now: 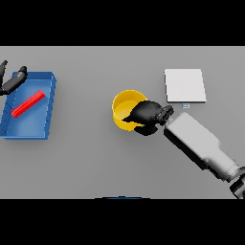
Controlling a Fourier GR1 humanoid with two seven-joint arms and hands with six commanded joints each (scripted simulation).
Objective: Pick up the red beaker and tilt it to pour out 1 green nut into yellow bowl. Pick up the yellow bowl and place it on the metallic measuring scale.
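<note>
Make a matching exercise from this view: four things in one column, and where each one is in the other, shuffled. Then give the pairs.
Things:
1. red beaker
2. yellow bowl
3. metallic measuring scale
4. left hand

Places:
A. on the table right of the bowl, nothing on it
B. lying inside the blue tray
C. at the view's left edge, over the tray's far corner
D. mid-table, with the right hand at its rim

Pairs: 1-B, 2-D, 3-A, 4-C
</note>
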